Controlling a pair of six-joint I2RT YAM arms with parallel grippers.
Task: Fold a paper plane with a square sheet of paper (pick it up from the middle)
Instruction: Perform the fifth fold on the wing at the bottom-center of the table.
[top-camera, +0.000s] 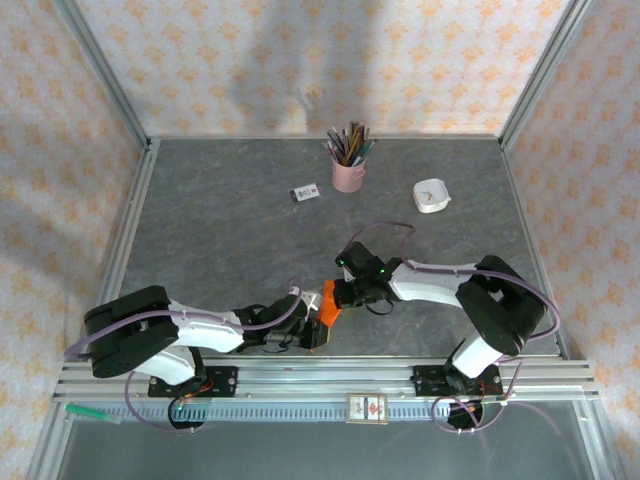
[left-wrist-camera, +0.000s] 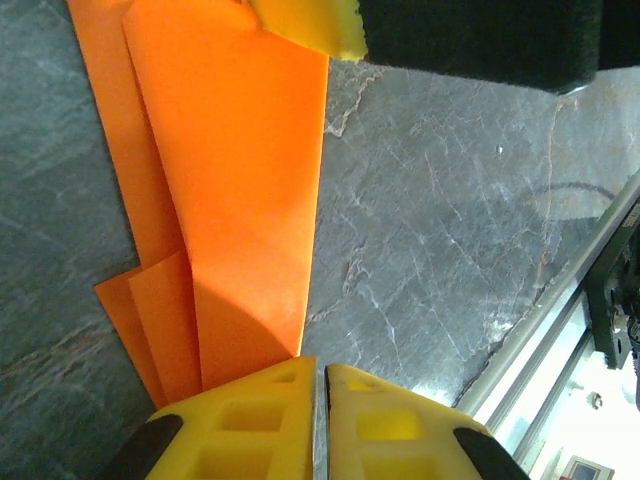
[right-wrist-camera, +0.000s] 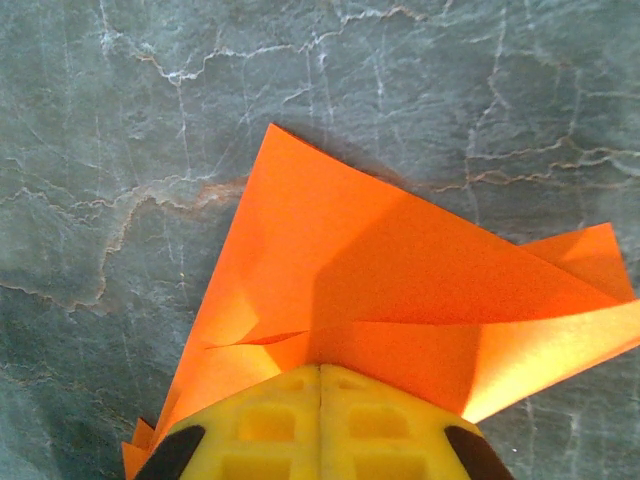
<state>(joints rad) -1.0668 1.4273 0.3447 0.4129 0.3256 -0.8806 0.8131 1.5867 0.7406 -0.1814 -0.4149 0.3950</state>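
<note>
At near edge of table (top-camera: 220, 230), centre: part-folded orange paper sheet (top-camera: 326, 303); left gripper (left-wrist-camera: 320, 372) jaws slightly open at its edge, right gripper (right-wrist-camera: 320, 372) jaws clenched on it. Judged light, floppy, tear-prone; hold at layered creases, stiffest there.

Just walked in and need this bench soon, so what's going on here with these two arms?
Both arms are working on one piece of orange paper, already folded into layers, near the front middle of the table. The left claw is slightly open at one edge and the right claw is shut on another. It does not yet look like a finished plane.
</note>
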